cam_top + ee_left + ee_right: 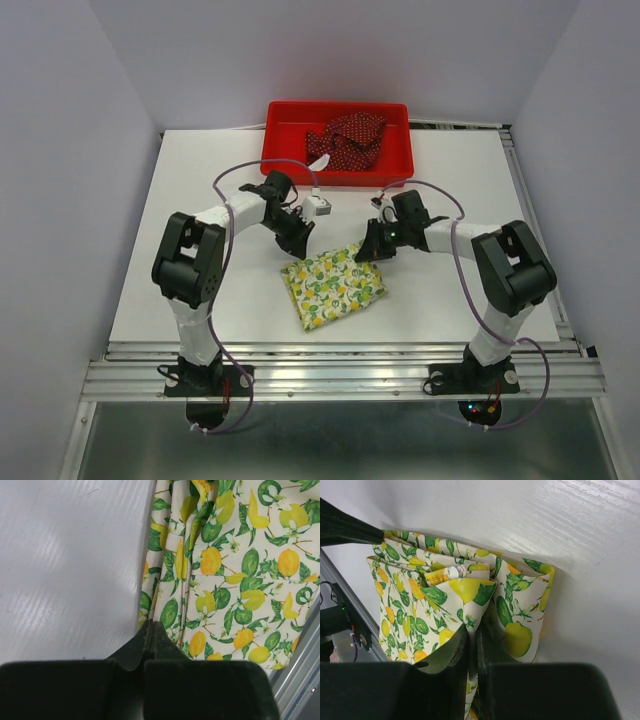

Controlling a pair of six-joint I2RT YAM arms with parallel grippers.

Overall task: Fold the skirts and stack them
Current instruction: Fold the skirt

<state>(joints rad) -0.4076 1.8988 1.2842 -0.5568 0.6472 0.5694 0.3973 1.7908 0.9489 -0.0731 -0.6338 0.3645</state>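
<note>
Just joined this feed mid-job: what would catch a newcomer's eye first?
The lemon skirt lies folded mid-table, the right gripper pinching a fold and the left gripper shut at its edge. The dark red skirt lies crumpled in the red tray at the far edge.

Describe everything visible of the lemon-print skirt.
The lemon skirt is thin cream cloth printed with yellow lemons and green leaves, folded into a rumpled, layered rectangle lying askew on the white table. The right gripper pinches a raised fold; the shut left gripper meets its edge.
</note>
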